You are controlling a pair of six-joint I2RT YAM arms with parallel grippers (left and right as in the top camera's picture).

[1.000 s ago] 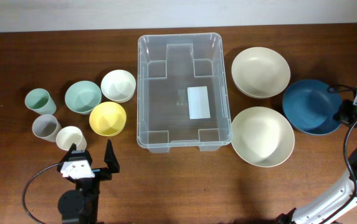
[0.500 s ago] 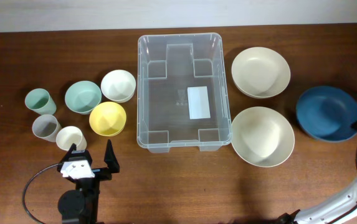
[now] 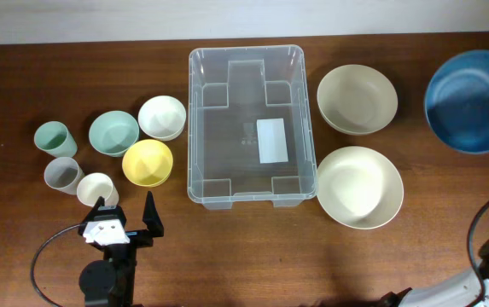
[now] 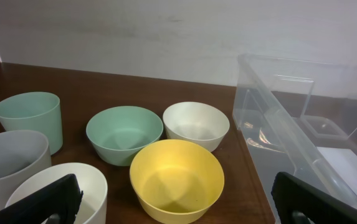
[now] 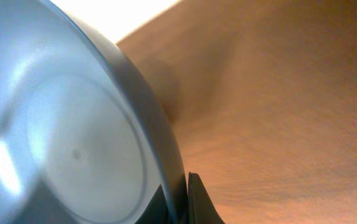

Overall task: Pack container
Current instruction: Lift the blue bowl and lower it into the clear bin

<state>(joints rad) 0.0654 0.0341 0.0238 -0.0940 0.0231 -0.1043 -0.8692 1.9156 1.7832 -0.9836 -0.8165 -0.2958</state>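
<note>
With right gripper (image 5: 181,199) pinched shut on blue bowl (image 3: 470,101) rim, carry level — past 2 cream bowls (image 3: 357,98) — to container (image 3: 192,128) at table (image 3: 253,247) centre; lower inside before release. Leave left gripper (image 3: 125,209), jaws wide, idle by cups (image 3: 63,175).

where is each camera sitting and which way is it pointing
Overhead: above the table, looking straight down on the container; left gripper shows at the bottom.
Left wrist: low behind the open fingers, facing the back wall over the yellow bowl; both fingers show.
Right wrist: tight against the held blue bowl; one dark finger shows.
Shared: overhead and left wrist both show the yellow bowl and container.
</note>
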